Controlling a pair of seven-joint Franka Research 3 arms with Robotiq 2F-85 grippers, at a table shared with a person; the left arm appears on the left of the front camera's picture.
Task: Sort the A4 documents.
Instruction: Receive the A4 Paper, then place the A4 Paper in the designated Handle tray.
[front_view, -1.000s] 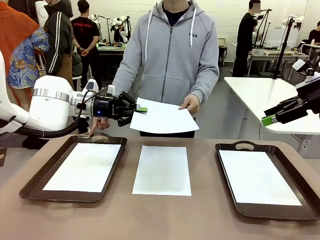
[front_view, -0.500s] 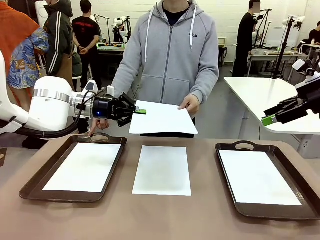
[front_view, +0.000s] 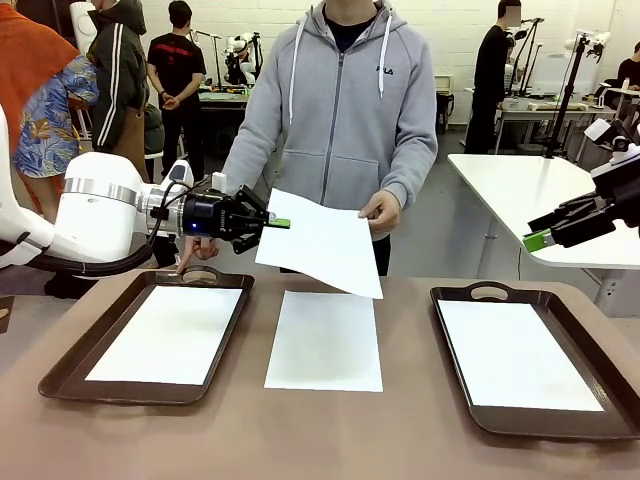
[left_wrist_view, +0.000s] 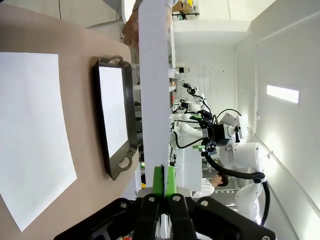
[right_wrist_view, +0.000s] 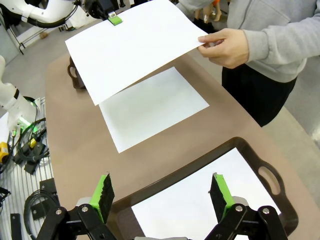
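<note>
**A:** Near side of the table (front_view: 400, 440)?
**B:** One A4 sheet (front_view: 170, 333) flat in the left tray (front_view: 60, 375), a second sheet (front_view: 515, 355) in the right tray (front_view: 540, 425), a third sheet (front_view: 325, 340) bare on the top between them.
**A:** Above that?
**B:** A fourth sheet (front_view: 320, 240) in the air, tilted. The left gripper (front_view: 278, 222) is pinched onto one edge; the person's hand (front_view: 380, 210) holds the opposite edge. The right gripper (right_wrist_view: 162, 192) has its fingers spread and holds nothing.

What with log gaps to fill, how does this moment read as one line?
left gripper shut on held sheet | person's hand holds opposite edge | right gripper open
</note>
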